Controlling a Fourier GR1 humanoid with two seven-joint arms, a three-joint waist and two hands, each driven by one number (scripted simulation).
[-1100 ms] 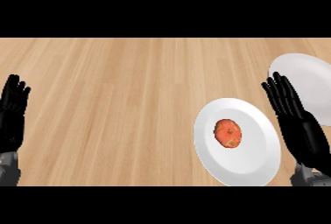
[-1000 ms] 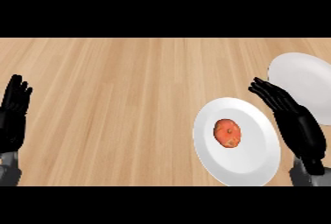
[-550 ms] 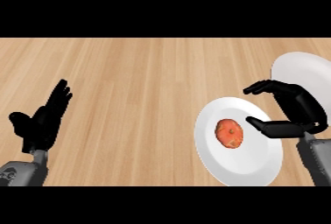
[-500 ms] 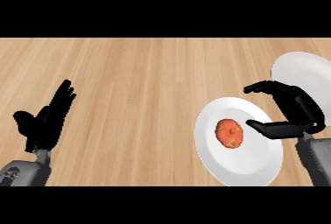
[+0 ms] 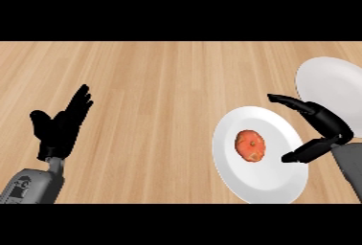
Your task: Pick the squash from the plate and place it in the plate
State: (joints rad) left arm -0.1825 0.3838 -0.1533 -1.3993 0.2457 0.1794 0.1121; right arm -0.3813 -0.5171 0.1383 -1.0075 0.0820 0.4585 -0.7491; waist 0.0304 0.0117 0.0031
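Note:
An orange squash (image 5: 249, 145) lies in the middle of a white plate (image 5: 233, 168) at the lower right of the counter. A second white plate (image 5: 331, 84) sits further back at the right edge, with nothing on it. My right hand (image 5: 322, 128) hovers over the near plate's right rim, fingers and thumb spread apart toward the squash, a short gap from it and holding nothing. At the left, my left hand (image 5: 60, 127) is raised with straight fingers, away from both plates.
The light wooden counter (image 5: 155, 86) stretches across the whole view. The two plates stand close together at the right, the far one just behind my right hand.
My right hand has swung from upright over the near plate's right rim, its fingers and thumb spreading toward the squash. My left hand has moved right and up. The squash has not moved.

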